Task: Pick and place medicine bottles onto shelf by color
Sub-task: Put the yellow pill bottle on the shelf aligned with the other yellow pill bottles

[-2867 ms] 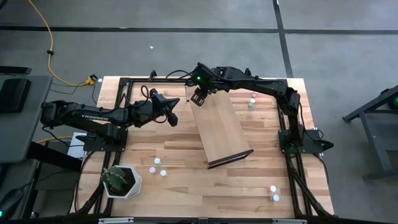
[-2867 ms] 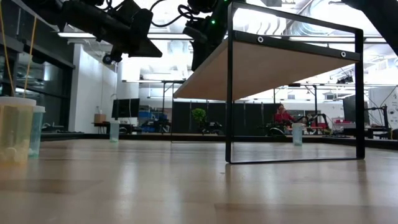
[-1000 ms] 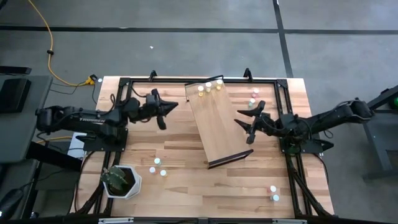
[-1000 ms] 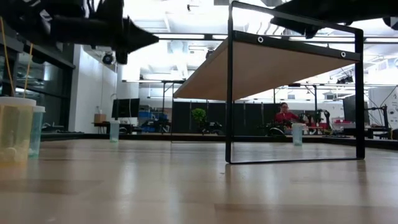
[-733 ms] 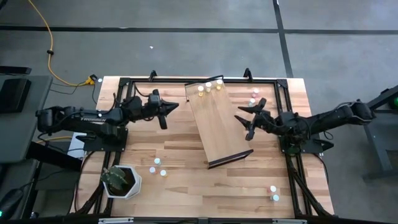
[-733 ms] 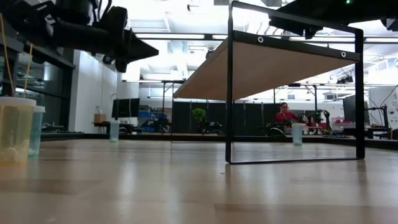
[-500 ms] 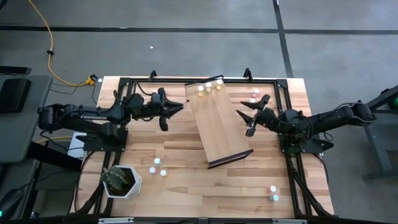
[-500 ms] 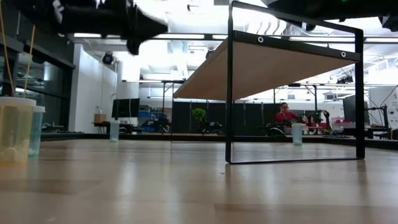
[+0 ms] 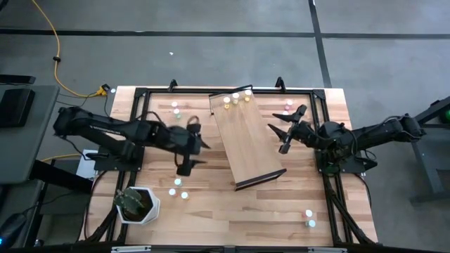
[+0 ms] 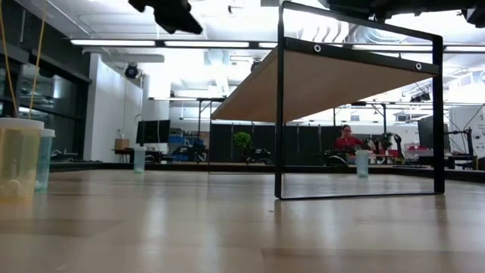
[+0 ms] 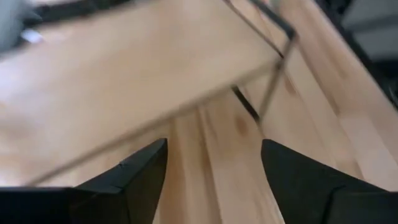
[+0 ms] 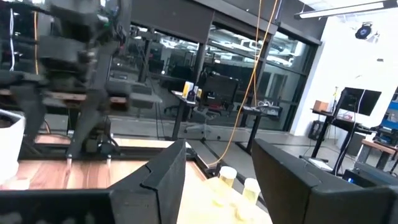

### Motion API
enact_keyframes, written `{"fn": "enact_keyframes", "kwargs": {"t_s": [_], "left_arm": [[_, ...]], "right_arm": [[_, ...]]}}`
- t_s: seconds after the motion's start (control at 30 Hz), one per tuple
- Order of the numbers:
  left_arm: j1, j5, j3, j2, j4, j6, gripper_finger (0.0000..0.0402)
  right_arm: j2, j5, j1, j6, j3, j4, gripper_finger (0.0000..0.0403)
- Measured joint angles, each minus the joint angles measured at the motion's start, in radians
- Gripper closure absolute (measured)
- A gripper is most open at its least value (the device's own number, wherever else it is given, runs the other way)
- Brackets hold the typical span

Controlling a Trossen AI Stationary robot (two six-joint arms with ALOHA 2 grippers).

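The shelf [image 9: 247, 140] is a tilted light-wood board in a dark frame, standing mid-table; the low view shows it raised on its frame [image 10: 326, 76]. Three yellow medicine bottles [image 9: 237, 99] stand at its far end and show in the right wrist view [image 12: 227, 176]. More bottles stand on the table at the near left [image 9: 178, 188], far left [image 9: 176, 109], far right [image 9: 287, 106] and near right [image 9: 309, 218]. My left gripper [image 9: 193, 147] hovers open left of the shelf, nothing between its fingers [image 11: 211, 180]. My right gripper [image 9: 281, 133] hovers open at the shelf's right edge [image 12: 217, 180].
A white pot with a plant [image 9: 137, 204] stands at the near left corner. Black frame rails [image 9: 140, 98] run along the table's far and side edges. In the low view, two bottles [image 10: 23, 155] stand close at the left. Bare tabletop [image 9: 232, 211] lies near the front edge.
My left gripper has opened and swung from the far left toward the table's near edge and the shelf, blurred by its motion. My right gripper has risen and moved right, away from the shelf's far end, staying open. The bottles and the shelf have kept still.
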Motion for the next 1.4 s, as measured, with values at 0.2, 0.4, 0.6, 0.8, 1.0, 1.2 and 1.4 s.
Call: {"fn": "enact_keyframes", "kwargs": {"t_s": [0.2, 0.4, 0.6, 0.8, 1.0, 1.2, 1.4], "left_arm": [[-0.139, -0.067, 0.104, 0.13, -0.206, 0.0, 0.0147], [-0.277, -0.079, 0.157, 0.222, -0.285, -0.076, 0.0149], [-0.361, -0.143, 0.162, 0.245, -0.283, -0.131, 0.0149], [-0.36, -0.195, 0.162, 0.247, -0.285, -0.14, 0.0149], [-0.312, -0.197, 0.162, 0.247, -0.287, -0.141, 0.0149], [-0.259, -0.19, 0.162, 0.24, -0.291, -0.107, 0.0149], [-0.185, -0.219, 0.161, 0.182, -0.293, -0.017, 0.0149]], "right_arm": [[0.0, 0.0, -0.002, -0.007, 0.0, 0.002, 0.0226], [0.0, 0.0, -0.002, -0.007, 0.001, -0.006, 0.0226], [0.0, 0.0, -0.002, -0.007, 0.001, -0.006, 0.0226], [0.0, 0.0, -0.002, -0.007, 0.001, -0.005, 0.0226], [0.0, 0.0, -0.003, -0.007, 0.001, -0.005, 0.0226], [0.0, 0.0, -0.002, 0.004, 0.001, -0.005, 0.0226], [0.0, 0.0, -0.004, 0.027, 0.001, -0.005, 0.0226]]}}
